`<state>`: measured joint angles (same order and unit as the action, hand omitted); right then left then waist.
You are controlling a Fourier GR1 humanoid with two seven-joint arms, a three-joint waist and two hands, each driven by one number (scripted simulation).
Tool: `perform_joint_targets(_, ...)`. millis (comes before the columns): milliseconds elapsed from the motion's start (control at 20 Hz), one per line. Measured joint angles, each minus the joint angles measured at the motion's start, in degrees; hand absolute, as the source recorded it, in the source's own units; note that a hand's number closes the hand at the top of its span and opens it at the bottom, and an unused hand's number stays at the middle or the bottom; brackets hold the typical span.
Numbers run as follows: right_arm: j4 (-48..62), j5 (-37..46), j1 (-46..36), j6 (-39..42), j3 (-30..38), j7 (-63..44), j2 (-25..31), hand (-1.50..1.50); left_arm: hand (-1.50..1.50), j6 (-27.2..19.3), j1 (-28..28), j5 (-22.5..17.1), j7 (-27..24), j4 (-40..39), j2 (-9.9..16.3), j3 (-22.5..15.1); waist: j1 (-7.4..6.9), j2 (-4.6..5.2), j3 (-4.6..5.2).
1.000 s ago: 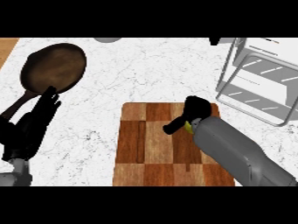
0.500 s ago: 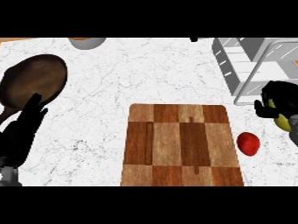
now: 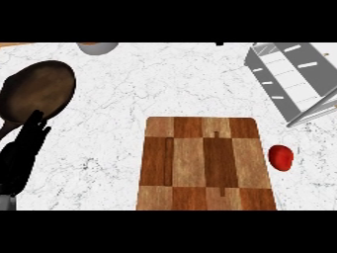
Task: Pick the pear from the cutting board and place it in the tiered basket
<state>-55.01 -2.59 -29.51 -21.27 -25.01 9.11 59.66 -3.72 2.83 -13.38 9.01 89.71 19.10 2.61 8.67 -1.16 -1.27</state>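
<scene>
While the left hand [image 3: 21,153] rests at the lower left of the frame, fingers straight and apart, holding nothing, the right hand shows nowhere in the head view, so its state cannot be told. No pear is visible either: the cutting board [image 3: 206,163] at lower centre carries nothing on its top, and nothing yellow-green lies on the counter [image 3: 163,84]. Judgement: the pear is probably out of frame with the right hand, on its way to the basket. That tiered basket [image 3: 295,79], a grey wire rack, sits at the upper right, its shelves showing no fruit. A red fruit [image 3: 280,157] lies on the counter just beside the board's right edge, apart from it. A dark frying pan [image 3: 38,94] sits at upper left, its handle running down behind the resting hand. A bowl rim [image 3: 98,47] shows at the top edge.
</scene>
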Motion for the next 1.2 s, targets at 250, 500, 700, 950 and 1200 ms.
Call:
perform_joint_targets(250,1.7,-10.6,5.7,8.7,9.9,14.3,6.8,1.5,0.0,1.2,-1.0,0.1,0.7,1.3,0.1,-1.2,-3.1,0.39,0.76)
perform_joint_targets(500,1.4,-14.8,9.4,16.0,15.7,18.9,11.0,1.5,0.0,2.1,-4.7,1.0,1.8,-0.1,-0.4,-2.3,-6.16,0.82,1.12)
perform_joint_targets(700,-2.0,-14.2,9.2,17.3,17.9,15.5,10.8,1.5,0.0,3.0,-6.0,1.6,2.1,-0.4,-1.2,-2.7,-7.66,0.97,1.24)
perform_joint_targets(950,-6.4,-10.9,5.5,16.7,17.7,6.8,7.8,1.5,0.0,3.1,-6.3,2.9,2.5,0.3,-2.1,-3.2,-8.72,1.11,1.29)
perform_joint_targets(1200,-10.2,-7.0,2.3,17.1,17.4,-1.3,4.5,1.5,0.0,4.5,-6.3,2.8,2.4,-0.1,-2.4,-2.3,-9.07,1.16,1.31)
